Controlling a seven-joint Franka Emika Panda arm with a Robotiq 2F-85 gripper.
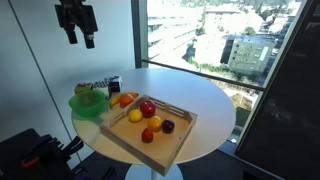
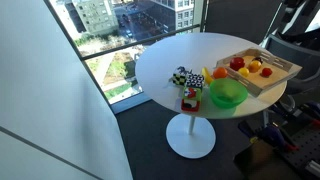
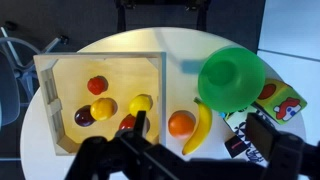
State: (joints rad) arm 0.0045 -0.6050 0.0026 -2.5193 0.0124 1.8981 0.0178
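Observation:
My gripper [image 1: 81, 42] hangs high above the round white table [image 1: 205, 100], open and empty. In the wrist view its two fingers [image 3: 200, 125] frame an orange [image 3: 181, 123] and a banana [image 3: 203, 128] lying on the table far below. To one side is a wooden tray [image 3: 100, 58] holding a red apple [image 3: 97, 85], a lemon [image 3: 103, 108], a dark plum [image 3: 84, 117] and other fruit. A green bowl [image 3: 232, 78] stands beside the banana. The tray [image 1: 178, 140] and the bowl [image 1: 88, 102] also show in an exterior view.
Printed packets [image 3: 283, 100] and a small black box [image 3: 238, 143] lie past the bowl, near the table edge; they also show in an exterior view [image 2: 185, 78]. Floor-to-ceiling windows [image 1: 210, 35] stand behind the table. Dark equipment [image 1: 30, 150] sits at floor level beside it.

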